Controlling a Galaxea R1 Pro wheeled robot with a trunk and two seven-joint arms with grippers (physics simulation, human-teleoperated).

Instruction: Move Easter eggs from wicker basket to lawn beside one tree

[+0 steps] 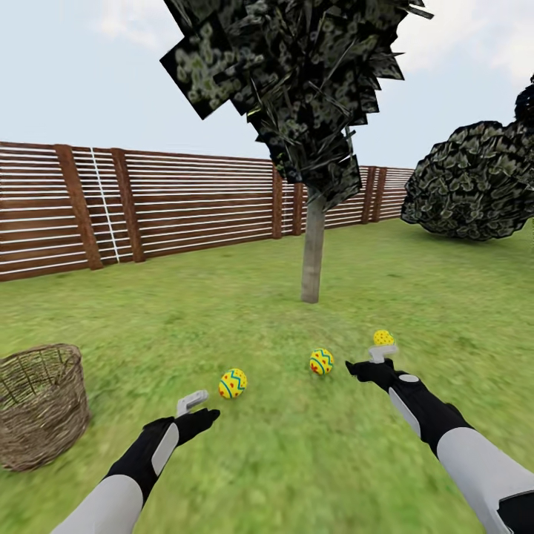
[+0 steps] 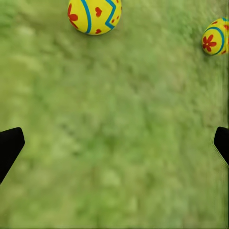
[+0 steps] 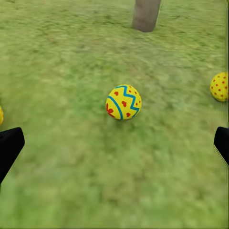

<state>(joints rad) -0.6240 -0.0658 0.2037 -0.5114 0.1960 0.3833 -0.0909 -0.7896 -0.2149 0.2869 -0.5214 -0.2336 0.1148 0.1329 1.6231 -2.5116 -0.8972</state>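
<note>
Three eggs are seen on the lawn (image 1: 282,460), none in the basket (image 1: 38,404) as far as its open weave shows. Left zigzag egg (image 1: 233,383) lies near the left gripper (image 1: 191,403); middle zigzag egg (image 1: 321,361) lies to the right of it, w/ the dotted egg (image 1: 383,338) furthest right, just past the right gripper (image 1: 380,354). All three are spread in a loose row nearer than the tree (image 1: 313,248), apart from each other.

Handling, as judged: eggs look small, rigid, smooth and light, so likely slippery and prone to roll on grass. Best taken across the widest middle, fingers on opp. sides, w/ gentle squeeze; a grip near a tip would prob. squirt it out.

Left gripper is held spread, empty, over bare grass; in the left wrist view both dark fingertips (image 2: 9,148) sit wide apart w/ two eggs beyond them. Right gripper is likewise spread and empty; in the right wrist view the middle egg (image 3: 123,102) lies between and beyond the fingertips (image 3: 9,148), trunk further off.

Basket stands at near left, upright; fence (image 1: 148,204) runs along the far side, a bush (image 1: 475,182) at far right
</note>
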